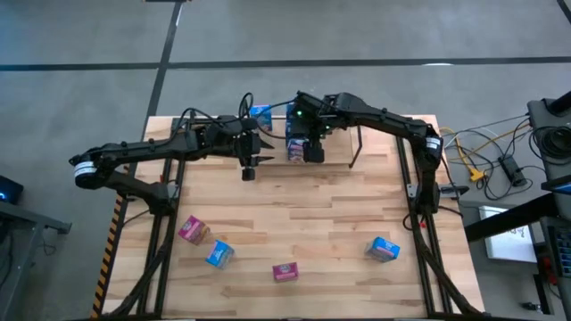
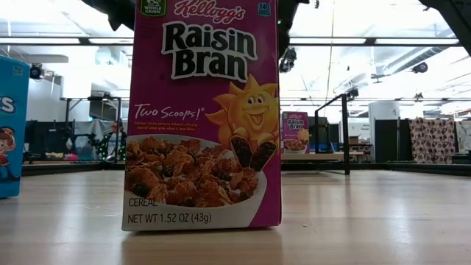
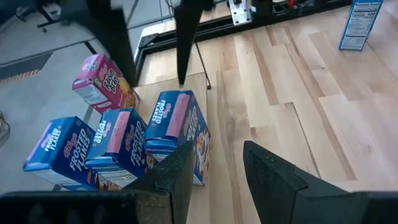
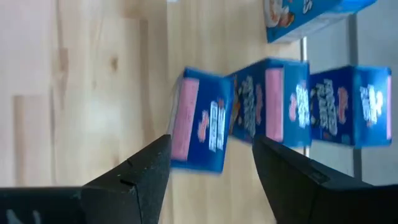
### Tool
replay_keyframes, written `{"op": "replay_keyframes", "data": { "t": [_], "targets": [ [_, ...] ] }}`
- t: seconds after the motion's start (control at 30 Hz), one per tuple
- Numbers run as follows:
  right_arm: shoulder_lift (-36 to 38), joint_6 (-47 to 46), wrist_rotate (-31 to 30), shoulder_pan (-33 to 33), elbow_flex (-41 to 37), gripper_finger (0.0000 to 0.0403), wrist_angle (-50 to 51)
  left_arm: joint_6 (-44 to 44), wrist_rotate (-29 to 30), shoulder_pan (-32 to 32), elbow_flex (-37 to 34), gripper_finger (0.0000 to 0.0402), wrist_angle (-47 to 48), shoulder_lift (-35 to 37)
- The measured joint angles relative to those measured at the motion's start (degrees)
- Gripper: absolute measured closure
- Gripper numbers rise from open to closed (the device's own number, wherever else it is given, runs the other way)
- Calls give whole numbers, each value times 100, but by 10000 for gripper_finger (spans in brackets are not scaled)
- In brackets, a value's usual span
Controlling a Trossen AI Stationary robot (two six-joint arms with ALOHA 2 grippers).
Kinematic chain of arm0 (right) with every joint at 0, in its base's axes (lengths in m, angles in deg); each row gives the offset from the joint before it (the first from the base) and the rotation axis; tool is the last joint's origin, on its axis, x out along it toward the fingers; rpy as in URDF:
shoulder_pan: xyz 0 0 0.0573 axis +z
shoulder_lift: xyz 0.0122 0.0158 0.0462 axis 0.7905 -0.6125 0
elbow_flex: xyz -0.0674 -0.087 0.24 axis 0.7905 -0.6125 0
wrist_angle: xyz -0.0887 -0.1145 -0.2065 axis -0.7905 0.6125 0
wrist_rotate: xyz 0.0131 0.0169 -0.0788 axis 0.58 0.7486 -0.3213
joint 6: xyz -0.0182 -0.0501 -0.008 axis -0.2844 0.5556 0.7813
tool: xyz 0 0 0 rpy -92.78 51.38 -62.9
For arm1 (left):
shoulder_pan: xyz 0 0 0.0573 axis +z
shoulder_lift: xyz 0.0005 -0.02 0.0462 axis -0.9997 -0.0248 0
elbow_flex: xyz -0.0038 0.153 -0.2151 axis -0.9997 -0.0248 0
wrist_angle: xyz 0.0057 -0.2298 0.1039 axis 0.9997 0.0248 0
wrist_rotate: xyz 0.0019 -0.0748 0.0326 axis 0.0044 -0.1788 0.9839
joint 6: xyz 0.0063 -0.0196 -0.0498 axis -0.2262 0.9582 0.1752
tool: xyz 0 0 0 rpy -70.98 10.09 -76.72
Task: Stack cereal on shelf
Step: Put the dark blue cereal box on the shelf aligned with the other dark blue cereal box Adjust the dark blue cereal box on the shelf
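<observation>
Both arms reach inward over the table's far side, the left gripper (image 1: 249,166) and the right gripper (image 1: 308,152) near each other, fingers parted, holding nothing.

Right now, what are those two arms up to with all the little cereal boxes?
They are putting mini cereal boxes on a small shelf at the table's far edge. The right gripper is over a blue Frosted Flakes box beside the row there, jaws open around it without gripping. The left gripper hovers close by, jaws apart and empty. Four boxes wait near the front, among them a pink one.
</observation>
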Motion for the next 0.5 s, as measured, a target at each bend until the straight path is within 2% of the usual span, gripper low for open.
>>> {"op": "replay_keyframes", "data": {
  "t": [0.13,0.27,0.37,0.5],
  "targets": [
    [234,-114,42,44,23,217,447,61,0,0,0,278,-8,-135],
    [565,-315,63,44,-232,271,672,136,0,0,0,278,-72,-314],
    [896,-382,317,42,-618,314,521,153,0,0,0,278,-105,-430],
    [1339,-418,472,46,-1413,360,-258,179,2,0,0,278,-170,-542]
  ]
}}
